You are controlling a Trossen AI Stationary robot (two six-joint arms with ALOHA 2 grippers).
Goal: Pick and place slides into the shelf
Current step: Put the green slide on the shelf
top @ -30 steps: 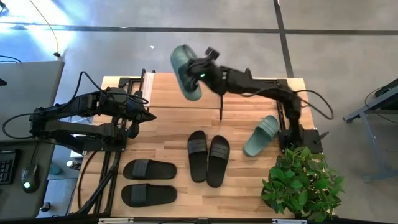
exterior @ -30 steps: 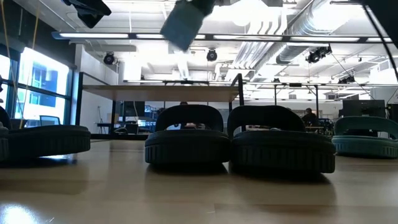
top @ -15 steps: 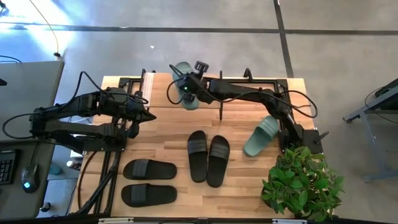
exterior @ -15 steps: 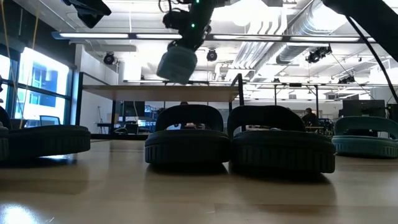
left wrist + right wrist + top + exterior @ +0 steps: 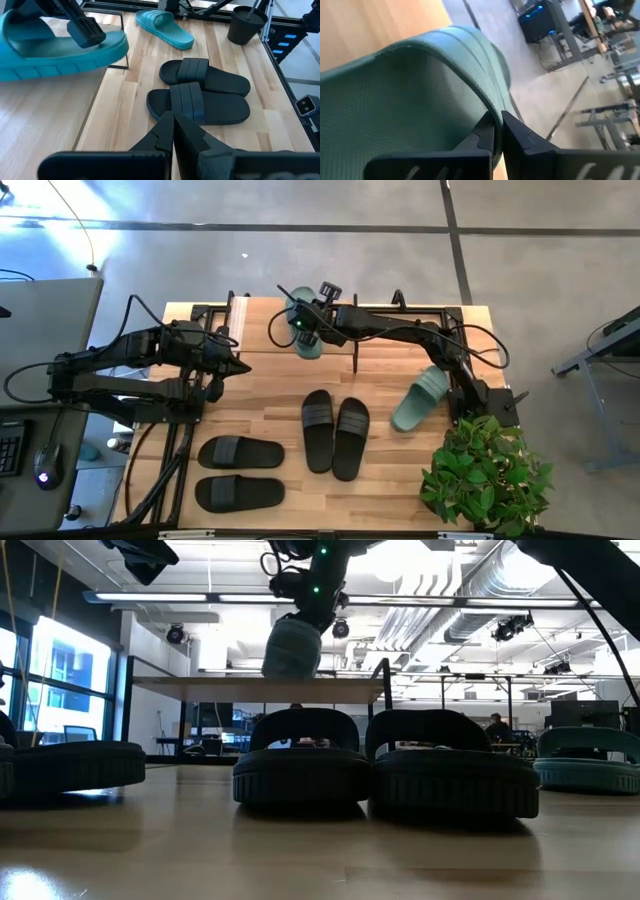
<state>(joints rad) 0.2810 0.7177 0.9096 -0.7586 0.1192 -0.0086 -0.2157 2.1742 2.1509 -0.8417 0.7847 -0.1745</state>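
The right gripper (image 5: 308, 320), in the upper middle of the high view, is clamped on the strap of a sage-green slide (image 5: 301, 330), its fingers pinched together over the strap edge in the right wrist view. It holds the slide in the air above the shelf (image 5: 400, 328), the low rack with a light wooden top along the upper edge of the desk (image 5: 400, 480). In the low view the slide (image 5: 291, 648) is held nearly level by the gripper, just above the shelf's top board.

The main risk, as I judge it, is the tilt: the slide is tilted a little, so if it is released as it is, it could land unevenly and slip off the far edge of the shelf. The thin pinch on the strap could also let the slide swing or slide out before it is set down.

The other green slide (image 5: 419, 398) lies at the right on the desk, near a potted plant (image 5: 485, 475). One black pair (image 5: 335, 432) lies in the middle, another black pair (image 5: 240, 470) at lower left.

The left gripper (image 5: 236, 366) waits at the left, fingers together and empty.
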